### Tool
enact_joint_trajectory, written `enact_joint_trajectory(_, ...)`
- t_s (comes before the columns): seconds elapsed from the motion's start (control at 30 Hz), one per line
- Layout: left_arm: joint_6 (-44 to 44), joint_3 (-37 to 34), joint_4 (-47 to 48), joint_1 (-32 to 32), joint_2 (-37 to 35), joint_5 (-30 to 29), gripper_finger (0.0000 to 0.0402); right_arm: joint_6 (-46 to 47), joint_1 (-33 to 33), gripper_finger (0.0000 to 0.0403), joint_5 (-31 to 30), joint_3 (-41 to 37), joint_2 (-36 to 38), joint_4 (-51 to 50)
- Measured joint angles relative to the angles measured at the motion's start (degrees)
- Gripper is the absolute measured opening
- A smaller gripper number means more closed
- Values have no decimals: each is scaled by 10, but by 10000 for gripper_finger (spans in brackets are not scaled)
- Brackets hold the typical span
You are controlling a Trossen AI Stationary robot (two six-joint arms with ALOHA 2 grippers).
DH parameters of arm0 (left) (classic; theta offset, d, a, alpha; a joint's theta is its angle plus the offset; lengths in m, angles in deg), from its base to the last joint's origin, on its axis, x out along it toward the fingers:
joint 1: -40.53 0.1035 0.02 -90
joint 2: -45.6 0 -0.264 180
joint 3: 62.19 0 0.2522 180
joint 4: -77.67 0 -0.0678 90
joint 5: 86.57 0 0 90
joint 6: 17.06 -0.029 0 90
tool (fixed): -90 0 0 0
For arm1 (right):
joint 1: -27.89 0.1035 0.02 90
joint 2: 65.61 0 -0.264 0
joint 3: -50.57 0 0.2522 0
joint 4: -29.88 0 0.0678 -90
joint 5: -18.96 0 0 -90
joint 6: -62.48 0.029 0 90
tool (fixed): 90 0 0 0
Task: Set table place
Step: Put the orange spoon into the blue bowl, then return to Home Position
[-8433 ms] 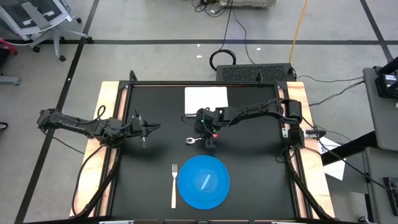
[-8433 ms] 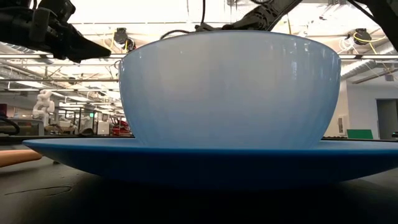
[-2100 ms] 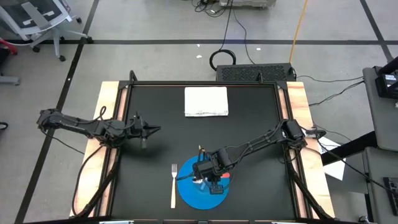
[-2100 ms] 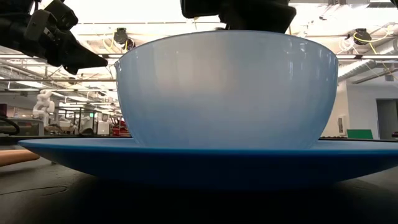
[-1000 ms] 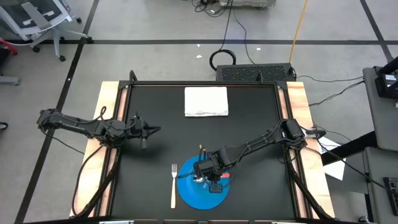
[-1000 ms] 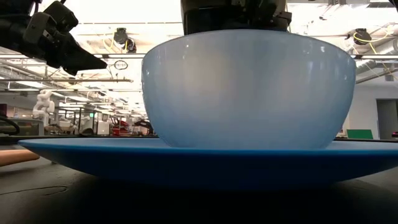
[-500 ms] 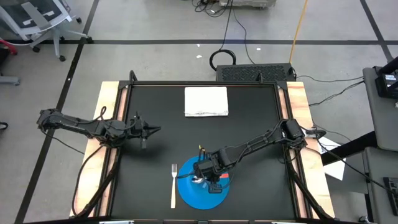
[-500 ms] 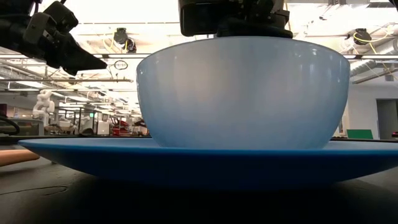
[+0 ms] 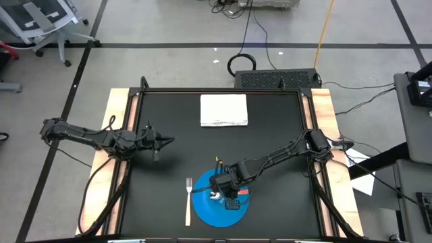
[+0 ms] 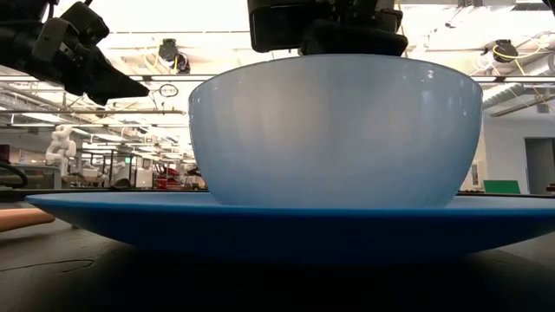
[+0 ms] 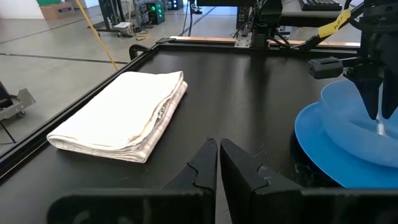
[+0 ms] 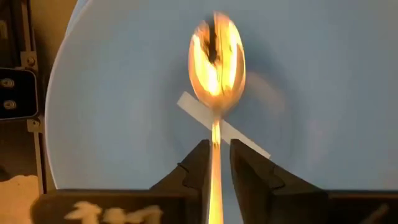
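Observation:
A translucent blue bowl (image 10: pixel 334 130) stands on its base on the flat blue plate (image 10: pixel 286 230) near the table's near edge. The plate also shows in the high view (image 9: pixel 208 213). My right gripper (image 9: pixel 223 192) hangs over the bowl, shut on a metal spoon (image 12: pixel 216 59). The spoon's bowl end points down into the blue bowl (image 12: pixel 112 93); whether it touches the bottom, I cannot tell. A pale-handled fork (image 9: pixel 189 201) lies on the table left of the plate. My left gripper (image 9: pixel 160 142) is shut and empty over the table's left half. My right gripper pinches the spoon's thin metal neck (image 12: pixel 215 134) between its two fingers, just behind the spoon's bowl end. The fingers come from above, pointing down, and lie along the spoon. The spoon hangs below them, bowl end down; the handle shows between the fingers in the wrist view.
A folded white cloth (image 9: pixel 224 110) lies at the table's far middle; it also shows in the left wrist view (image 11: pixel 124 115). A white strip (image 12: pixel 227 132) sits on the bowl's inside bottom. Pale wooden strips (image 9: pixel 119 121) run along the table's left and right sides.
The bowl has slid a little toward the table's right on the plate, with my right gripper and the spoon staying over it. The plate has kept its place.

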Motion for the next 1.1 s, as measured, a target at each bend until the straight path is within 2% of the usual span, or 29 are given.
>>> enact_joint_trajectory(0.13,0,0,0,0,0,0,26,0,-1,71,0,0,0,0)
enact_joint_trajectory(0.43,1,0,1,0,0,0,26,5,-4,73,-1,5,4,7)
enact_joint_trajectory(0.6,2,0,1,0,0,0,26,0,-7,72,-40,14,31,4)
enact_joint_trajectory(0.7,4,0,2,0,0,4,26,-8,-6,61,-62,14,59,3)
enact_joint_trajectory(0.8,5,0,2,0,0,5,26,-24,-6,31,-71,14,85,5)
enact_joint_trajectory(0.87,5,0,2,-1,0,6,26,-36,0,9,-111,14,98,4)
enact_joint_trajectory(0.97,7,0,2,-1,0,18,26,-62,4,6,-151,14,112,3)
enact_joint_trajectory(1.1,-20,0,-2,-8,0,48,26,-96,6,1,-157,14,125,7)
